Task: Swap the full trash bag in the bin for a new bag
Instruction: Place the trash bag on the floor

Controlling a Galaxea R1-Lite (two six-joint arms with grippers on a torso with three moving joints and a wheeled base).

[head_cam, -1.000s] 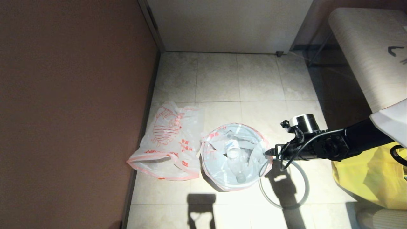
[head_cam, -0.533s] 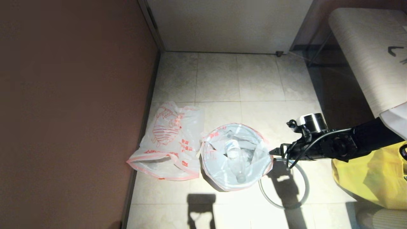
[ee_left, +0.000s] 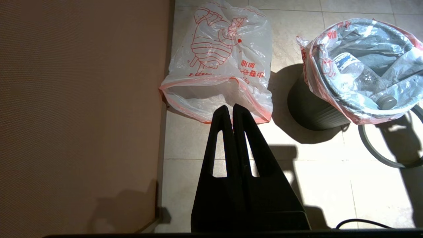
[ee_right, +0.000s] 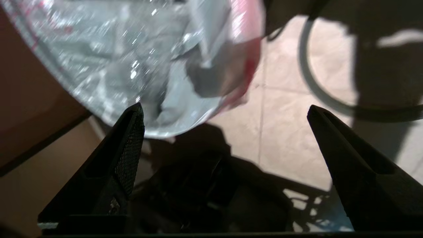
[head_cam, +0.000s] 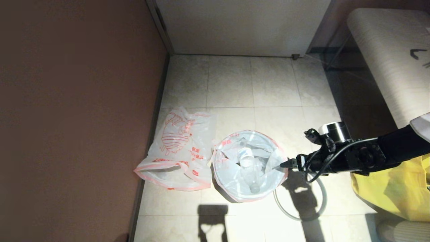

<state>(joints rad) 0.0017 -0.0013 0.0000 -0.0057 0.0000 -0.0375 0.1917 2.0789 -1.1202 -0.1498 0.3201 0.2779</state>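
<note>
Dipping back toward the full trash bag (head_cam: 249,164), the right tool (head_cam: 281,165) gapes over pale floor tiles (head_cam: 231,84) beside a brown wall (head_cam: 74,111).

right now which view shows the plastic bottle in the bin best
The left wrist view: the plastic bottle lies in plain sight inside the full trash bag, label and cap visible. The head view shows it from above, smaller. The right wrist view shows only blurred plastic, no bottle to make out.

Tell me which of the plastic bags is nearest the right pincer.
The full bag lining the bin, bottle inside; the open right pincer is at its rim. The red-drawing bag lies flat beyond it.
</note>
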